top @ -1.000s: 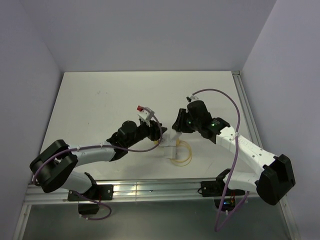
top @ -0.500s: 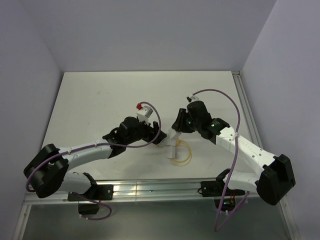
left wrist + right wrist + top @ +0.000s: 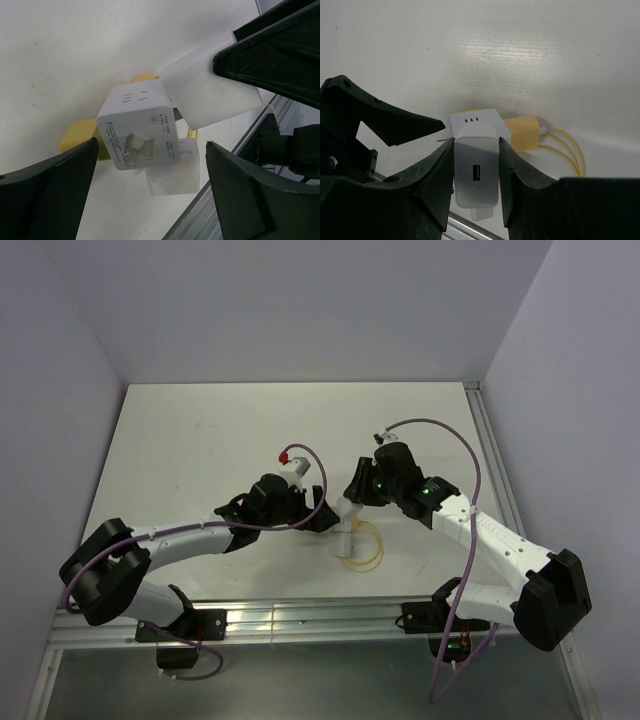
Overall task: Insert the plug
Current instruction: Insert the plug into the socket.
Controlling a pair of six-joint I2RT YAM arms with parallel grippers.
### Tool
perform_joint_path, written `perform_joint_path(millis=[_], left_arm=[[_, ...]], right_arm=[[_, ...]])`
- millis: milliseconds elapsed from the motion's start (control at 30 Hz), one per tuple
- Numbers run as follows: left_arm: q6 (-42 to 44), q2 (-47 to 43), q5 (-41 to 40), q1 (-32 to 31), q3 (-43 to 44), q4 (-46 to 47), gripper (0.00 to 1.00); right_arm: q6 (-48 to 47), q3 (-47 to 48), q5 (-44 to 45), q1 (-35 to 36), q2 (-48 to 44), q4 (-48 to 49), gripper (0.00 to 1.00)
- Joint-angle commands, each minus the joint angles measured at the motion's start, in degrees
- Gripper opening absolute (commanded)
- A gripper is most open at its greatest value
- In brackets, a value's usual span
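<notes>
Table (image 3: pixel 200 430) bears the work near its front middle. Left gripper (image 3: pixel 322 512) gapes wide on either side of the white socket cube (image 3: pixel 135 125), apart from it. Right gripper (image 3: pixel 476 150) clamps the white plug (image 3: pixel 476 172) right against that cube, beside a yellow cable (image 3: pixel 565 145).

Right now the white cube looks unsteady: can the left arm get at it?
Probably yes: the left gripper stands open facing the white cube, nothing between them; the right gripper holds the charger at another side.

Bright, even overhead light, soft shadows, mild glare streaks on the white table (image 3: pixel 520 50).
</notes>
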Motion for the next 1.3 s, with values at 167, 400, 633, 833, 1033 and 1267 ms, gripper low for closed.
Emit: perform_joint_path(millis=[167,400,633,833,1033,1267], left_arm=[[-1.0,3.1,2.7,-0.5,2.7,3.1,0.88],[-0.3,3.9,1.1,-0.5,2.5,3.7,0.86],[-0.4,5.3,0.6,-0.4,3.3,4.1,0.78],[-0.6,5.2,-1.8,-0.3,3.7,3.5,0.79],[0.1,4.5,-3.8,-0.4,4.1,3.8,0.79],[0.5,2.9,-4.9,-0.2,2.6,6.7,0.74]], right_arm=[[-0.2,-1.0,1.3,0.5,-1.3,0.1,0.00],[-0.1,-0.9,0.9,0.5,-1.0,0.3,0.00],[-0.1,-0.6,1.1,0.5,-0.7,-0.1,0.00],[-0.1,-0.4,1.4,0.9,-0.9,-0.6,0.00],[-0.1,-0.1,1.4,0.9,-0.6,-0.7,0.00],[-0.3,0.0,1.7,1.0,-0.7,-1.2,0.00]])
